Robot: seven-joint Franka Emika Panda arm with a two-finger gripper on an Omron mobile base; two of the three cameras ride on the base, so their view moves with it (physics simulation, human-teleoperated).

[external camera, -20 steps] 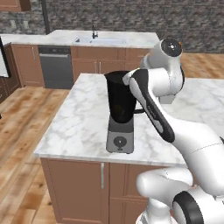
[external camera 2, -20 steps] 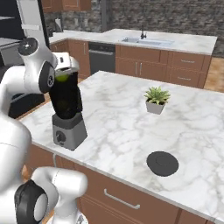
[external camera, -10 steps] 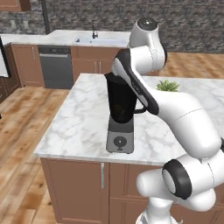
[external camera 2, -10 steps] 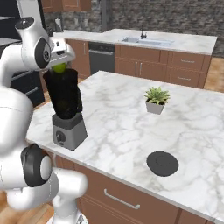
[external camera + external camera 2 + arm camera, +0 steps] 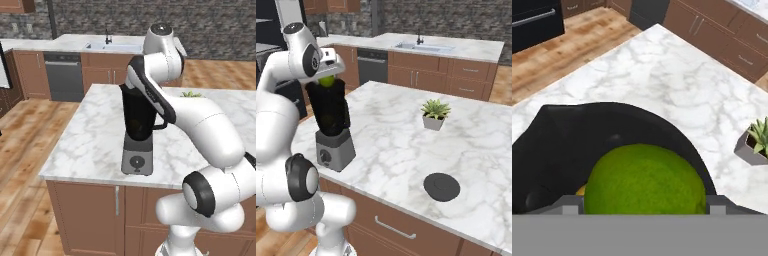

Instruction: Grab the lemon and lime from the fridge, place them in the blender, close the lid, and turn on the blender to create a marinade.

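A bright green, finely pebbled lime (image 5: 644, 180) sits between the wide-spread fingers of the gripper (image 5: 327, 80), grasped just above the open mouth of the black blender (image 5: 331, 125) on the marble island (image 5: 406, 145); the dark round lid (image 5: 441, 186) lies well apart.

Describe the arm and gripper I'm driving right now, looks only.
The arm is glossy white, built of rounded tubular links with dark grey-black joint rings and round end caps. The gripper has a white boxy hand; its fingers are small and dark grey. No cables visible.
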